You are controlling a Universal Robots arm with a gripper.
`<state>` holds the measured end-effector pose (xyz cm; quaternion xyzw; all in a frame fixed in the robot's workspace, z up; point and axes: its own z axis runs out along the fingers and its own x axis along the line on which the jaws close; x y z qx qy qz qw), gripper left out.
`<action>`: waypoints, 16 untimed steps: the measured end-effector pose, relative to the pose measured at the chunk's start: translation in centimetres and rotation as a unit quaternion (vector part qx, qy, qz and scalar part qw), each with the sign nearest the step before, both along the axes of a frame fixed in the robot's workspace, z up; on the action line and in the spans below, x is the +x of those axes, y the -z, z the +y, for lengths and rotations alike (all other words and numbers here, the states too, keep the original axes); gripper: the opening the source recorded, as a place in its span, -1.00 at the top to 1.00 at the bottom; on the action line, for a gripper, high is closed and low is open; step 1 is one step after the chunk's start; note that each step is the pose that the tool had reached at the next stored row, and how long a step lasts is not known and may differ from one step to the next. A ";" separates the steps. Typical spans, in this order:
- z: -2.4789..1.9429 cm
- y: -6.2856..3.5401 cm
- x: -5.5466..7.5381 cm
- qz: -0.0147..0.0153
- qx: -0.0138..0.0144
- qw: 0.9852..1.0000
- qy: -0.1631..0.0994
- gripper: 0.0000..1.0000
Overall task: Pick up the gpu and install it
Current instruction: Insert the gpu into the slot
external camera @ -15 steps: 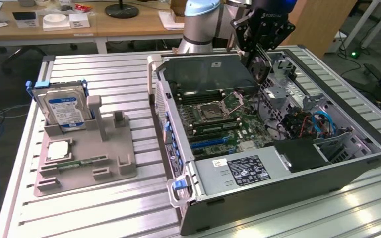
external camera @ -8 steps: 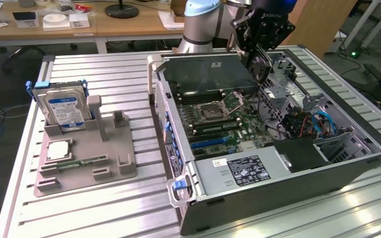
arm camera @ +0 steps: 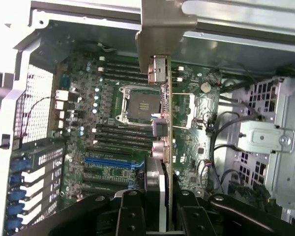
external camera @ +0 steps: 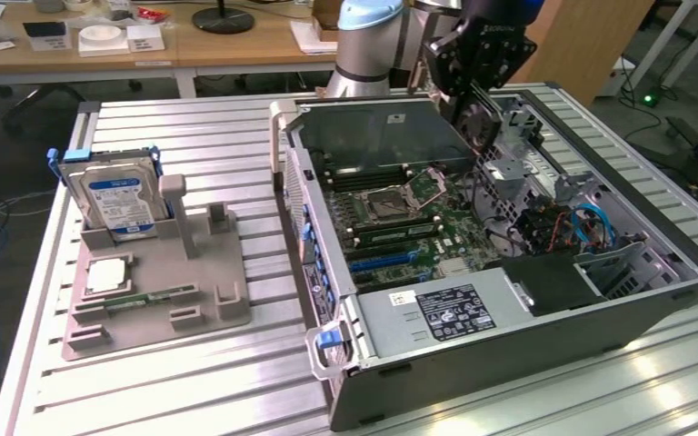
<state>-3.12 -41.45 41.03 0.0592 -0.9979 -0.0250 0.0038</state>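
Ribbed aluminium forms the desk (external camera: 179, 381), with wooden office tables behind it. An open computer case (external camera: 507, 345) lies on its side on the desk, its motherboard (external camera: 410, 227) facing up. Over the far end of the case, the hand (external camera: 468, 91) pinches the gpu (external camera: 483, 127), which hangs on edge above the case's interior, clear of the board. From the wrist view, the hand (arm camera: 160, 216) grips the card (arm camera: 163, 98) edge-on, its pale bracket (arm camera: 162, 24) reaching toward the case wall, just beside the processor socket (arm camera: 140, 103). Beside the case, on the exterior view's left, a grey holder tray (external camera: 143, 300) carries a blue-labelled hard drive (external camera: 113, 195) standing upright.
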 end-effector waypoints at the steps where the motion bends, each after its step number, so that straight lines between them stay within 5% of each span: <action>1: 0.00 0.00 0.0 0.000 0.000 1.000 -0.007 0.44; 9: 0.00 0.00 0.0 0.000 0.000 0.998 -0.062 0.44; 10: 0.00 0.00 0.0 0.000 0.000 0.996 -0.086 0.44; 16: 0.00 0.00 0.0 0.000 0.000 0.992 -0.127 0.44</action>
